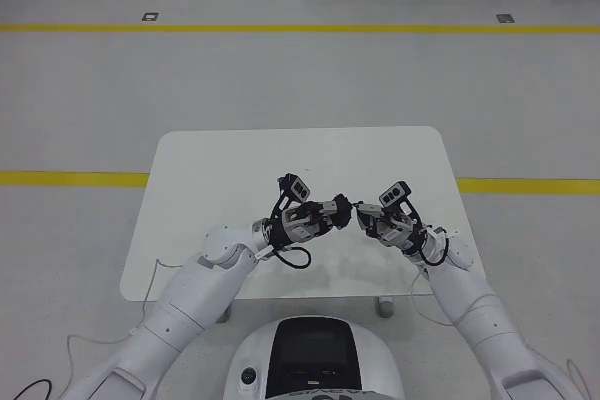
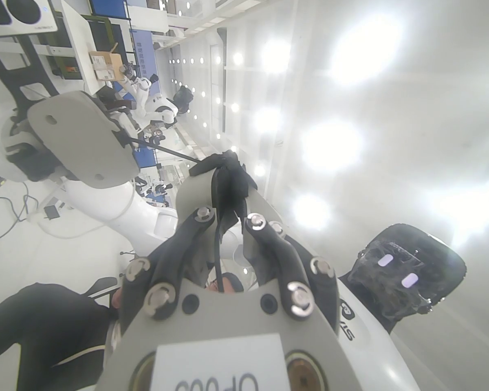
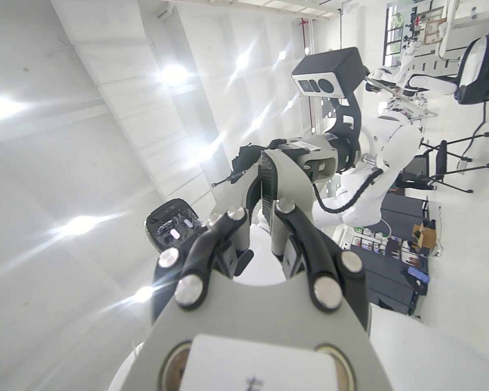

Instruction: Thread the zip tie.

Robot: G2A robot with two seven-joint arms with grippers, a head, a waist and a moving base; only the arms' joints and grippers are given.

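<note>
Both arms meet tip to tip above the middle of the white table. My left gripper is shut on a black zip tie, whose strap runs down between its fingers. A thin stretch of the zip tie leads across to my right gripper. In the right wrist view my right gripper is shut with its pads pressed together. Just beyond it sits the left gripper, and a short end of the zip tie sticks out. From above the zip tie is a small dark spot between the tips.
The table's bare top lies well below both grippers. Grey floor with yellow lines surrounds the table. Chairs, desks and other robots stand far off in the room.
</note>
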